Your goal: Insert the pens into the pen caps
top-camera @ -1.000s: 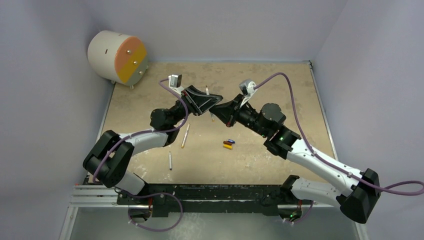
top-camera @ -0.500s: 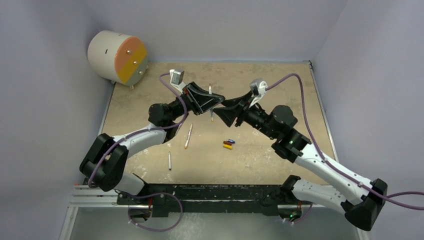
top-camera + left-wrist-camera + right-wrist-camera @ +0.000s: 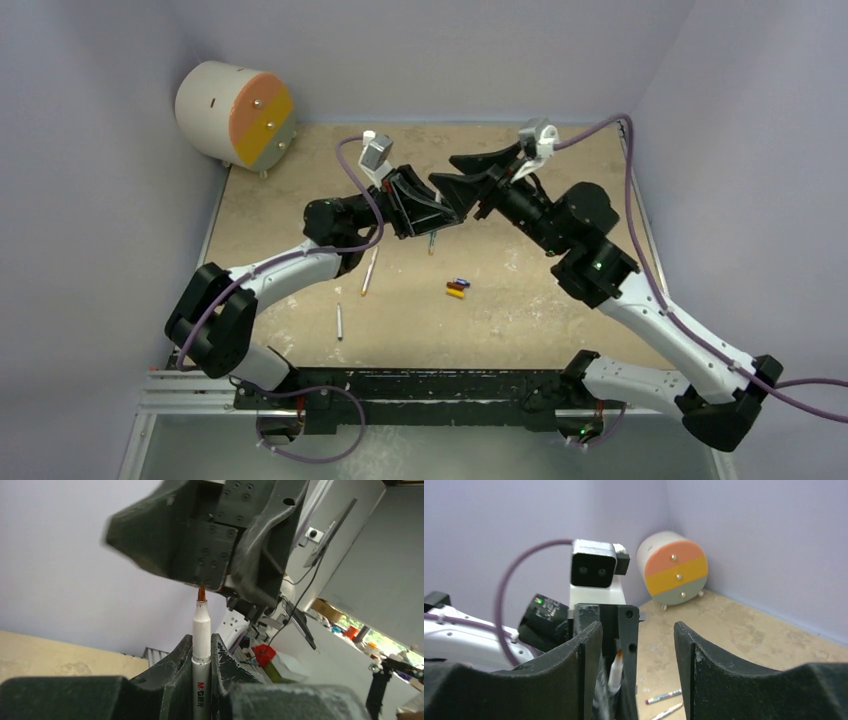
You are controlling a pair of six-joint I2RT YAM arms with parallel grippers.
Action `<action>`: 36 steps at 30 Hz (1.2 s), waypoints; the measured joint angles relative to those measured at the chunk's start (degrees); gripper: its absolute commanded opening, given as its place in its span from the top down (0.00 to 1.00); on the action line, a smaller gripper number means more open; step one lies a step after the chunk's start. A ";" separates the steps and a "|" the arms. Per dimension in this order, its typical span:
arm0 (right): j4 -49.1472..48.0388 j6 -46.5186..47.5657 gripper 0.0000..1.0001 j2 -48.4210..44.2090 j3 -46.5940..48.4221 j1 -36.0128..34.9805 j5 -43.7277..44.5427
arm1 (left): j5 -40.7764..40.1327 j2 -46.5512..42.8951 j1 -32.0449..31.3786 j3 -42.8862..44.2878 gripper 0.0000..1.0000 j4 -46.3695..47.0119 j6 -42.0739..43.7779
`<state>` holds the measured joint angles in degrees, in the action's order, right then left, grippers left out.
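Pale lilac walls [image 3: 450,50] close in a tan, scuffed bench [image 3: 560,170]. In its far left corner stands a white drum [image 3: 235,113] with orange, yellow and grey face bands.

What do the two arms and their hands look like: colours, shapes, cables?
The left arm and right arm have white links between bulky black joints. The left hand and right hand are black, each with two broad tapering fingers. A purple cable loops from a pale wrist camera along each arm. A green light glows on the right arm.

Soft even light, faint shadows; near wrist-view foregrounds blurred
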<state>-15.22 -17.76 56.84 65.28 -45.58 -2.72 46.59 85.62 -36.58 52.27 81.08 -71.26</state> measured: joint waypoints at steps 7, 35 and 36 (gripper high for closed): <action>0.72 -0.13 0.67 6.32 0.11 0.00 -3.32 | 3.41 -0.76 -1.49 0.04 1.00 -6.12 3.65; 0.55 -2.19 1.00 0.15 -1.88 0.63 -4.46 | 2.71 -7.13 -1.70 0.66 0.74 -19.85 15.80; 0.52 -2.19 1.00 0.17 -1.81 0.63 -4.46 | 2.93 -7.23 -1.70 0.35 0.75 -19.74 15.76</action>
<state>-14.70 -19.94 57.01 63.46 -44.95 -7.18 49.52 78.39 -38.28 52.62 61.34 -55.51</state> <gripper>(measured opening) 0.049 0.273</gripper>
